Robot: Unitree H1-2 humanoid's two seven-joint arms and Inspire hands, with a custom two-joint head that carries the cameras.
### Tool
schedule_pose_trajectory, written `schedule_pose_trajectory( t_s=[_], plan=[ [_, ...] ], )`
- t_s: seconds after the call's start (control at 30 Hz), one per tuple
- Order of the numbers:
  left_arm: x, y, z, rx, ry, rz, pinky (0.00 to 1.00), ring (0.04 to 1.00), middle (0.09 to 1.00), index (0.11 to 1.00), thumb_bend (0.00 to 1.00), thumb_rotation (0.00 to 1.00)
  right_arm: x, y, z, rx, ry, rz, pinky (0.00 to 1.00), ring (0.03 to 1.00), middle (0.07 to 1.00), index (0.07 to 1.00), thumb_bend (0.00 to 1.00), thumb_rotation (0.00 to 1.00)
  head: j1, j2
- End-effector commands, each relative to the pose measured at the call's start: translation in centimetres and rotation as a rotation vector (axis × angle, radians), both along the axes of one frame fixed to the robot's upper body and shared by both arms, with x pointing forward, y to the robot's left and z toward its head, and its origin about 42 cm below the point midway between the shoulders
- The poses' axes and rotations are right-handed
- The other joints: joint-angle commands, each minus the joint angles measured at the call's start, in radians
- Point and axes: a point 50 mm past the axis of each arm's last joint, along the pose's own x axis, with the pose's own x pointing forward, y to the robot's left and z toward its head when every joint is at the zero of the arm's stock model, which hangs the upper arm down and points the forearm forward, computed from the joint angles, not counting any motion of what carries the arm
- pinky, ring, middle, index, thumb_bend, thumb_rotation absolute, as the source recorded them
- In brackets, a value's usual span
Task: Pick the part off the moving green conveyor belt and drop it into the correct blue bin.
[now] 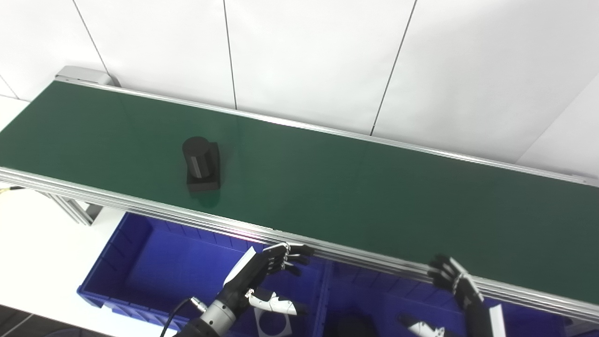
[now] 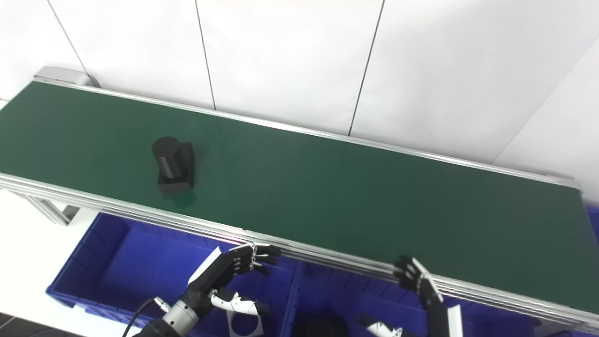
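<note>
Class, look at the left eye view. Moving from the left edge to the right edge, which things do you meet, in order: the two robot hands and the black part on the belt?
Black part on the green belt → left hand over the blue bin → right hand at the belt's near rail.

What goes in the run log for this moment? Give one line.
part: on belt, untouched | left hand: open, over bin | right hand: open, at belt edge
</note>
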Motion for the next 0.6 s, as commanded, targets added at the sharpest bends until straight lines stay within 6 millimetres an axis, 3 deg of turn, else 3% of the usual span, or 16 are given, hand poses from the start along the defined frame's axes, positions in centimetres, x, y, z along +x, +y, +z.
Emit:
schedule_pose_trajectory(
  t_s=[0.0, 0.23, 0.57],
  plan=[
    [1.0, 0.0, 0.9, -0.02, -0.069, -0.002, 0.63, 0.724, 0.787, 0.732, 0.85, 0.2, 0.9, 0.0, 2.5, 0.003, -0.111, 0.023, 0.7, 0.749, 0.794, 0.817, 0.87, 0.32, 0.001, -0.001],
    [1.2, 0.0, 0.6, -0.015, -0.061, -0.012, 0.63, 0.723, 0.791, 0.726, 0.85, 0.19, 3.3, 0.7, 7.1, -0.021, -0.23, 0.048, 0.67, 0.722, 0.778, 0.803, 0.88, 0.32, -0.04, -0.014],
    [1.5, 0.4, 0.2, -0.001, -0.047, -0.028, 0.64, 0.741, 0.781, 0.712, 0.85, 0.16, 7.5, 2.4, 10.7, -0.077, -0.245, 0.098, 0.66, 0.71, 0.762, 0.802, 0.86, 0.34, -0.106, -0.039]
  ],
)
